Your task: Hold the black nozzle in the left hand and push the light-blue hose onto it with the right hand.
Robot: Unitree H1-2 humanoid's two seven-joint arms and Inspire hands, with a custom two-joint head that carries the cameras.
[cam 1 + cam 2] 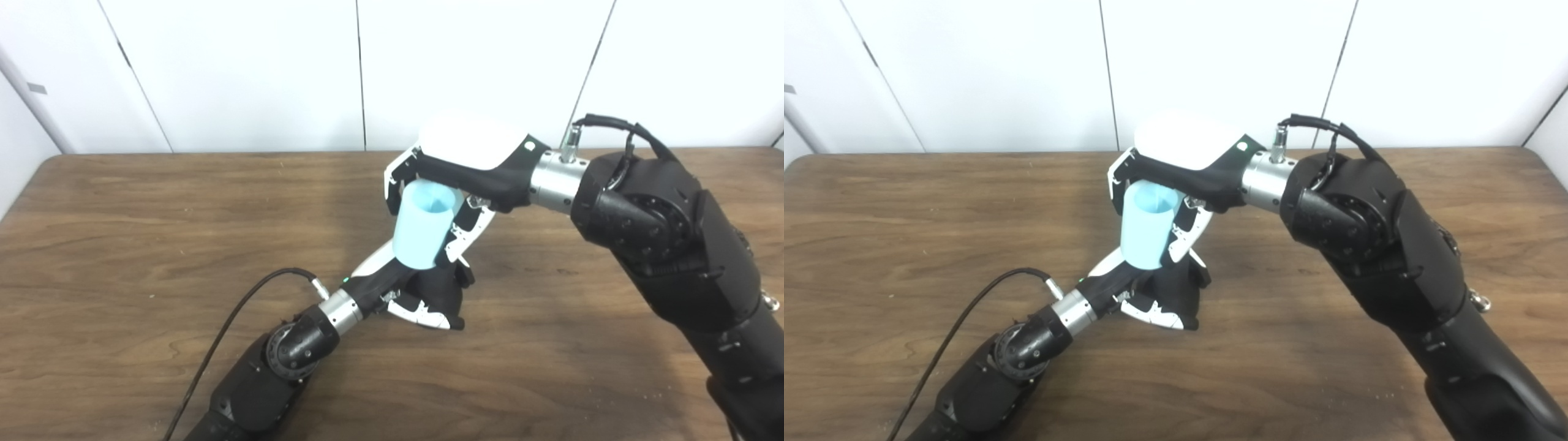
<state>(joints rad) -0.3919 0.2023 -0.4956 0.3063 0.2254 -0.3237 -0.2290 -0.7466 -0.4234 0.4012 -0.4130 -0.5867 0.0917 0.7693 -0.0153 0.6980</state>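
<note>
both hands meet over the wooden table (122, 245).
right hand (456, 177) clamps the light-blue hose (422, 229), upright above the left hand (422, 288); left's grip can't be made out.

Black nozzle hidden under light-blue hose (424, 225) and left hand (422, 288); left hand grip unclear. Both arms cut off at near edge.

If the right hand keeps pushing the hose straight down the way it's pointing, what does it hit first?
Most likely the left hand, right under the light-blue hose that the right hand grips. The nozzle is hidden, so I cannot tell whether the hose meets it first.
</note>
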